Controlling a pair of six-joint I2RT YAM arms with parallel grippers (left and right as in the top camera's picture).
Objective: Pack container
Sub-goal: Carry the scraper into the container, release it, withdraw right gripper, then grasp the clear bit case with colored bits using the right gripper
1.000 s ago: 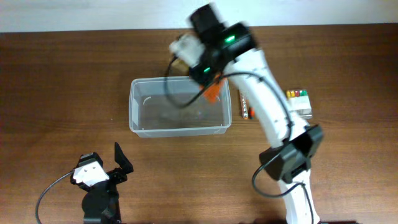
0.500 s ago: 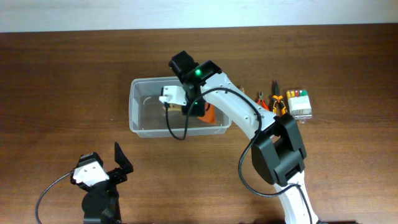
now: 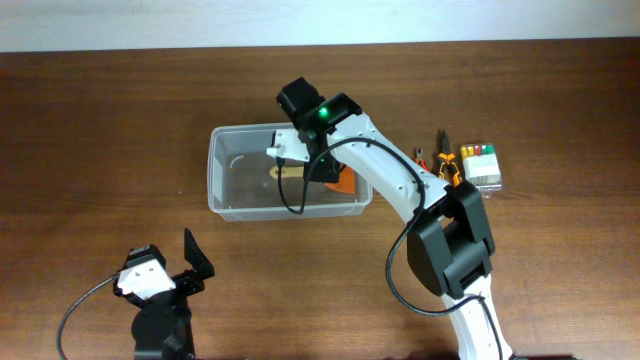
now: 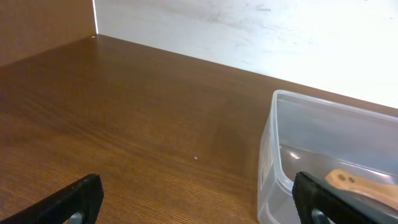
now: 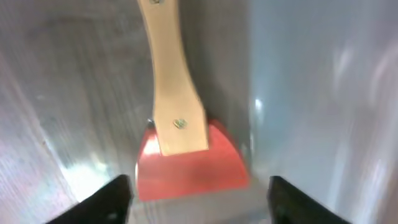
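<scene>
brown wood table (image 3: 100,120) | white wall (image 4: 249,25) | scraper (image 5: 186,168) in container (image 3: 215,170) | left hand (image 3: 197,257) released | right hand (image 5: 199,193) released

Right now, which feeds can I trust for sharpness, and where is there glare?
Right wrist: soft and blurred, scraper readable, glare streaks on the container wall. Left wrist: sharp, but the back wall is blown out white. Overhead: crisp, evenly lit.
</scene>
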